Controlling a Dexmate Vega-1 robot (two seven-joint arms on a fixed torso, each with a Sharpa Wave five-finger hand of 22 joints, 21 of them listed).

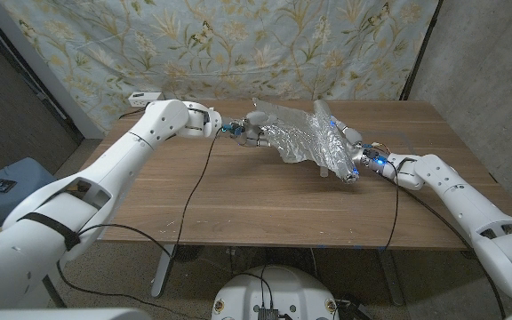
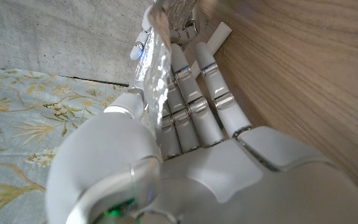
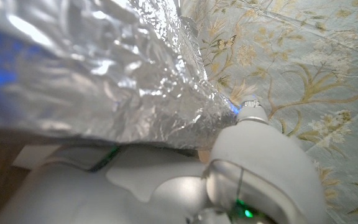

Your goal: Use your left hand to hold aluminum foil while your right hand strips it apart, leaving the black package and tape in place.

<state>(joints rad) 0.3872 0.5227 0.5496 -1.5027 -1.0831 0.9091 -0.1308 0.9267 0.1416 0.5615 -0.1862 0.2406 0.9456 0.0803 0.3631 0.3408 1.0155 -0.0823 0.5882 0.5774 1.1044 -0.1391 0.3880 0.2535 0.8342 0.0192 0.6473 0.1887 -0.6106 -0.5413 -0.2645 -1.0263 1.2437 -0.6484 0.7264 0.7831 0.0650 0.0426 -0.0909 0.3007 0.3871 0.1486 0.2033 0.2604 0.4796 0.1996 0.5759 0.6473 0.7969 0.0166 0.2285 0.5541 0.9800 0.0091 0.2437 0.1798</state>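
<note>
Foil stretching along desk far edge; left hand gripping one end, right hand gripping other.

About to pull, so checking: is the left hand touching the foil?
Touching. The left wrist view shows the foil pinched between the left hand's thumb and fingers.

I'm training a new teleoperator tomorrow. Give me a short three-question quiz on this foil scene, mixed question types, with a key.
1. True or false: both hands grip the aluminum foil.
2. The left hand grips the foil at: A) the end towards the robot's left, B) the middle, C) the end towards the robot's right.
3. Fill in: the right hand holds the foil above a ____ table.

Key: 1 true; 2 A; 3 wooden.
</note>
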